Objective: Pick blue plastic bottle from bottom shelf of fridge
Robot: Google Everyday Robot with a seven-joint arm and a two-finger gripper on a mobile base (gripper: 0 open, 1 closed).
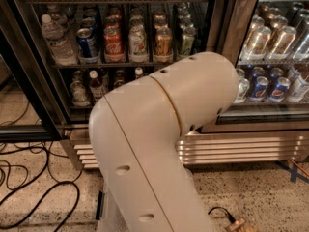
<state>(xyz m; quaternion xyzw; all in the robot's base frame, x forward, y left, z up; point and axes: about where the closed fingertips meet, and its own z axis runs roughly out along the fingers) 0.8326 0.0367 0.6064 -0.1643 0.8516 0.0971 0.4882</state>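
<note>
One view only: the robot arm (159,134) covers much of the fridge's (226,18) bottom shelf (79,105). The end effector is out of sight, so its opening you cannot tell. The blue plastic bottle I cannot pick out among the small bottles (95,83). If you reach blind you may topple them. Room under the can shelf (120,65) looks tight.

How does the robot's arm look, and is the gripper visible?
The arm is a thick, smooth, cream-white tube with a rounded elbow, a thin orange seam ring and small dark round holes. No cables show on it. The gripper is not in view.
</note>
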